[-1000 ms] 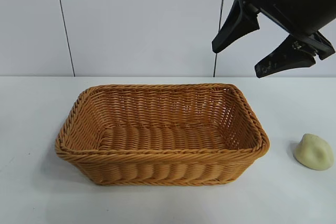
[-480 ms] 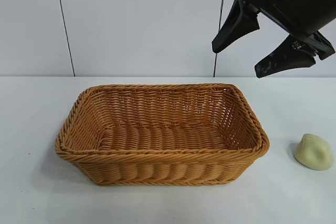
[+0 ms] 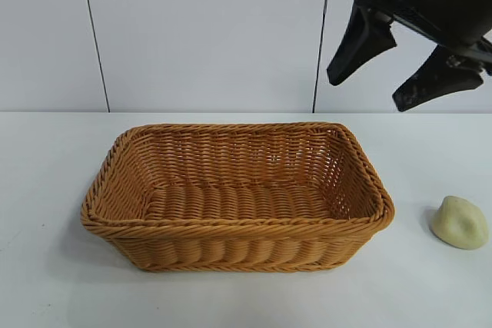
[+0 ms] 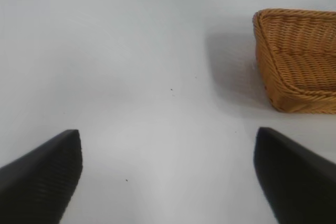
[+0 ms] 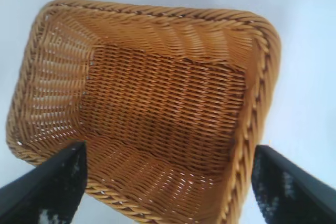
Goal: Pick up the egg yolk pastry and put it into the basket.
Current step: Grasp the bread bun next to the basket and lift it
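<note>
The egg yolk pastry [image 3: 460, 222], a small pale yellowish lump, lies on the white table to the right of the basket [image 3: 231, 230]. The orange-brown wicker basket stands empty in the middle; it also shows in the right wrist view [image 5: 252, 30] and partly in the left wrist view [image 4: 273, 85]. My right gripper [image 3: 367, 94] hangs open and empty high above the basket's right end, up and left of the pastry. My left gripper [image 4: 168, 153] is open and empty over bare table beside the basket, out of the exterior view.
A white table [image 3: 46, 190] carries everything, with a white panelled wall [image 3: 207, 36] behind. Bare table lies around the basket and around the pastry.
My right gripper has shifted a little to the right, still open and high. The pastry and basket have not moved.
</note>
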Robot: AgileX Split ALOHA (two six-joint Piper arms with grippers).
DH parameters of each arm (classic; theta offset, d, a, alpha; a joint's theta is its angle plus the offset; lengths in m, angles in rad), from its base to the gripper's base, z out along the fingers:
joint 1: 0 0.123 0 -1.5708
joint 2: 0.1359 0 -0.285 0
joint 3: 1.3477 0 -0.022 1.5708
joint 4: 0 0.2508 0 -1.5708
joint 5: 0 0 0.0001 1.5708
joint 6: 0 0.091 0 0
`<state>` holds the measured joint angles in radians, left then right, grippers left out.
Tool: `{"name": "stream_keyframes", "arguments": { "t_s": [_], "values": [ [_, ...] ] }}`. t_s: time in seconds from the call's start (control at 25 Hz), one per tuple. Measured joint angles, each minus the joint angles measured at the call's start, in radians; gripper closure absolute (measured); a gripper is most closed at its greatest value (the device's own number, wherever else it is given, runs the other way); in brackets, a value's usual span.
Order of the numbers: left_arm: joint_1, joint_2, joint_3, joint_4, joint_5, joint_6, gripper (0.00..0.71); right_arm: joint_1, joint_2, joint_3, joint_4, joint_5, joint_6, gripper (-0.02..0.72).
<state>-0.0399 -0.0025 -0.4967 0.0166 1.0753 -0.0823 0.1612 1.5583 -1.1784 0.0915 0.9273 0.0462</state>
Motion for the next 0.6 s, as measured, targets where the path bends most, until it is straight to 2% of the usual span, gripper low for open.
{"name": "stream_keyframes", "arguments": {
  "t_s": [0.12, 0.32, 0.6],
  "values": [
    [0.0, 0.0, 0.0, 0.0, -0.001, 0.0, 0.067, -0.052, 0.028, 0.0, -0.023, 0.013, 0.005, 0.091],
    [0.0, 0.0, 0.0, 0.0, -0.001, 0.0, 0.067, -0.132, 0.106, 0.0, -0.027, 0.005, 0.005, 0.091],
    [0.0, 0.0, 0.0, 0.0, -0.001, 0.0, 0.067, -0.142, 0.255, -0.001, -0.029, -0.049, 0.001, 0.091]
  ]
}}
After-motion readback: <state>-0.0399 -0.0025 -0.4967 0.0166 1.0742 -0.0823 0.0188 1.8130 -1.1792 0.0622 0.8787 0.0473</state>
